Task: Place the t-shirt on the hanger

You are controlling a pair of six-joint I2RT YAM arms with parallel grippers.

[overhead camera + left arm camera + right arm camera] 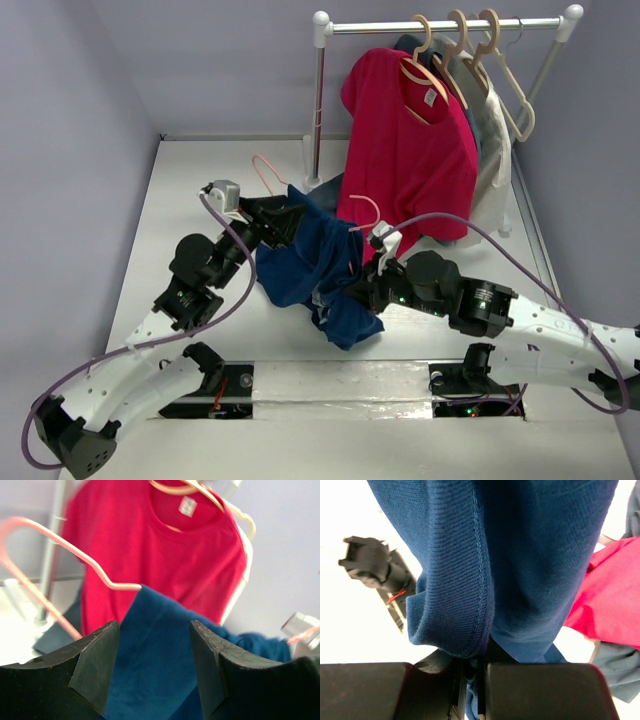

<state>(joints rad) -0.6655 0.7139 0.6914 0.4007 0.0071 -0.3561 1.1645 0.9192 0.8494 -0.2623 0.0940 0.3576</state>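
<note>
The navy t-shirt hangs bunched between my two grippers above the table; part of its graphic shows. The pink hanger shows its looped shoulder end above the shirt's left corner, and its hook sticks out at the right; the rest is inside the cloth. My left gripper is at the shirt's upper left corner. In the left wrist view its jaws stand apart with blue cloth between them, and the hanger wire runs into the shirt. My right gripper is shut on a hemmed fold of the shirt.
A clothes rack stands at the back right with a red t-shirt, a white garment and beige hangers. Its left post rises just behind the hanger. A dark cloth lies at its base.
</note>
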